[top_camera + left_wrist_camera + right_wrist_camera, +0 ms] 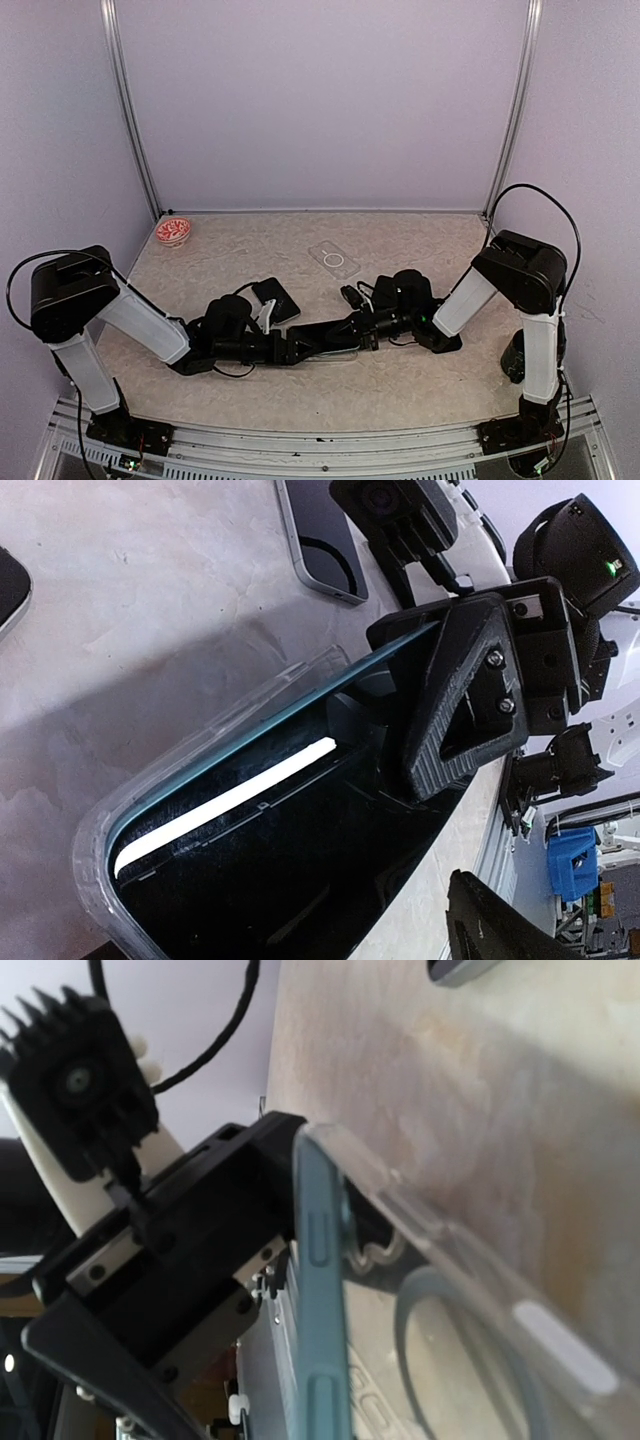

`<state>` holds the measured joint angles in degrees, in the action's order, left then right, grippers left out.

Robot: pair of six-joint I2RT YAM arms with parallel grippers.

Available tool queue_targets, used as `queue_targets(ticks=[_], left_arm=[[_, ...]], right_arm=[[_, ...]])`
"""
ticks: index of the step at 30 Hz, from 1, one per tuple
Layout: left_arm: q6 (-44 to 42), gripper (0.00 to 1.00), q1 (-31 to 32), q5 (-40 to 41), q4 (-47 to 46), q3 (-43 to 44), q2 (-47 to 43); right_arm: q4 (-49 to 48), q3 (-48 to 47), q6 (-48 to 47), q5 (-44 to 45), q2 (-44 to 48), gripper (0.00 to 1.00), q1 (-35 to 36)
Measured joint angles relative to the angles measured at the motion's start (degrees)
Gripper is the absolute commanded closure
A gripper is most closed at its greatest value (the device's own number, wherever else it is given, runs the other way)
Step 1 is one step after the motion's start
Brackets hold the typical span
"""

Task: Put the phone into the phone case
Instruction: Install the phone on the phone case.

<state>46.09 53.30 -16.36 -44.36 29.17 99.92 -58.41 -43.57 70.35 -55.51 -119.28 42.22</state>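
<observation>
A teal-edged phone with a dark screen lies low over the table between the two arms. It sits partly in a clear phone case. In the right wrist view the case spreads away from the phone's edge. My right gripper is shut on the phone's far end, one ribbed finger lying on the screen. My left gripper straddles the near end, open. Its one visible finger stands off the phone's edge with bare table between them.
A second clear case with a ring mark lies behind the arms. A dark phone rests beside the left arm. A small red bowl sits at the back left corner.
</observation>
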Motion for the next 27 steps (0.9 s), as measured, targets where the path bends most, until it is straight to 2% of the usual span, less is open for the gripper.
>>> queue_targets(ticks=[11, 17, 25, 27], left_arm=[[-0.02, 0.24, -1.36, -1.9, -1.01, -0.35, -0.74], [0.0, 0.33, -1.53, -2.34, -1.01, -0.9, -0.74], [0.07, 0.36, -1.53, -3.1, -1.31, -1.53, -0.74], [0.09, 0.4, -1.53, -3.21, -1.49, -1.7, -0.74]], right_arm=[[0.81, -1.53, -3.23, -1.18, 0.0, 1.0, 0.26], [2.03, -1.92, -4.61, -1.66, 0.0, 1.0, 0.42], [2.6, -1.92, -5.31, -2.36, 0.0, 1.0, 0.55], [2.97, -2.03, -5.81, -2.4, 0.04, 0.97, 0.61]])
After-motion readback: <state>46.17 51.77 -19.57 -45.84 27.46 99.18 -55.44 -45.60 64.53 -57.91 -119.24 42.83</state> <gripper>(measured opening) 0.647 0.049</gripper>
